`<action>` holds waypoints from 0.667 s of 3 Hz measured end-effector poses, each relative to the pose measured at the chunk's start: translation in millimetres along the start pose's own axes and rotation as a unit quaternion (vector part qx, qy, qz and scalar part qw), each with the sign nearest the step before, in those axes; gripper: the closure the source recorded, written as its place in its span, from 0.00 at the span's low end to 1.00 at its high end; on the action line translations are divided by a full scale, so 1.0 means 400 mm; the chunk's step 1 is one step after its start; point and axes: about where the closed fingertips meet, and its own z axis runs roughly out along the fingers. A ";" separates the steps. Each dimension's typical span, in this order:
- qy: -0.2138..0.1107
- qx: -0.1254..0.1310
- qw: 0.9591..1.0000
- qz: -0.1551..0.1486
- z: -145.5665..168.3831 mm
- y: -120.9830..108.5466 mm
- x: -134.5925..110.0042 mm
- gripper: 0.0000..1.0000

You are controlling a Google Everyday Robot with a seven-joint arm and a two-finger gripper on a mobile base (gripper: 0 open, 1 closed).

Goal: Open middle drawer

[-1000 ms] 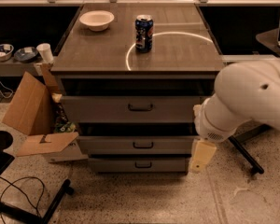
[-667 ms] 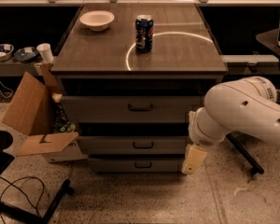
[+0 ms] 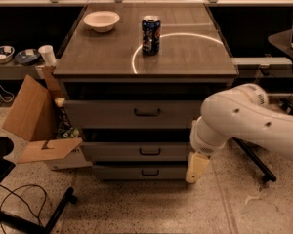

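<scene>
My gripper (image 3: 197, 167) hangs in the lower right part of the frame, pointing down to the floor, just beside the right ends of the two lower drawers. It is spread open; I see only its pale shape under my white arm (image 3: 249, 121). It holds nothing that I can see.

The middle drawer (image 3: 112, 151) is in the lower centre of the frame, between the top drawer (image 3: 97, 114) and the bottom drawer (image 3: 112, 172). To my judgement it is not yet pulled out. Its small dark handle (image 3: 150, 151) sits in the centre of the front, to the left of my gripper and a little higher.

Several things can go wrong from here, I think. The three handles look alike and stand one above the other, so if I come in too low I take the bottom drawer, and too high the top one. My gripper points down and not toward the front, so without turning the wrist it can slide off the thin handle or push against the drawer face. A hard or crooked pull may shake the cabinet, and the blue soda can (image 3: 150, 34) near the white bowl (image 3: 101, 20) on top may fall over. The open cardboard box (image 3: 31, 113) at the left stands close to the drawers, but I judge it is not in my way.
</scene>
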 end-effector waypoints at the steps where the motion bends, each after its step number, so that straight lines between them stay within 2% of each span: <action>1: 0.014 -0.016 1.000 0.005 0.124 -0.014 0.020 0.00; 2: 0.029 -0.023 0.999 0.005 0.244 -0.032 0.030 0.00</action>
